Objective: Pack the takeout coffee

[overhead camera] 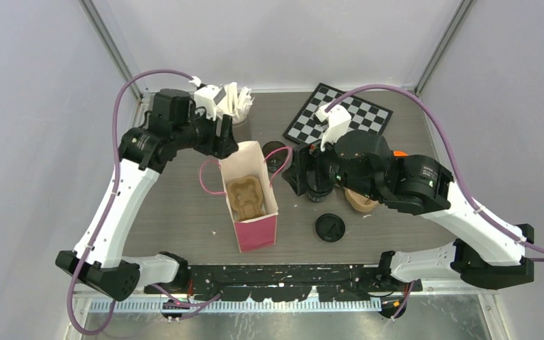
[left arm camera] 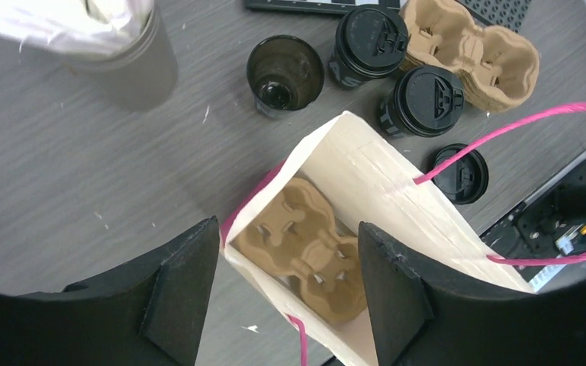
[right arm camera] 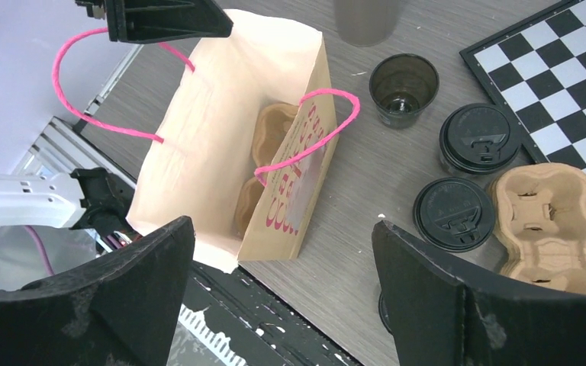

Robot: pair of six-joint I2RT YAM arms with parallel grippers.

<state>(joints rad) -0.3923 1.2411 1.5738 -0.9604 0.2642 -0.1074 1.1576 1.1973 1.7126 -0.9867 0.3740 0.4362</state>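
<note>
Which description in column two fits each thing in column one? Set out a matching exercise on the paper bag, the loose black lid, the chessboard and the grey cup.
Column one:
1 paper bag
2 loose black lid
3 chessboard
4 grey cup

Column two:
a holds white stirrers
b lies at the back of the table, right of the middle
c holds a pulp carrier
d lies on no cup, near the table's front edge

Pairs: 1-c, 2-d, 3-b, 4-a.

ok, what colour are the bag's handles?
Pink handles, clearest in the right wrist view.
</note>
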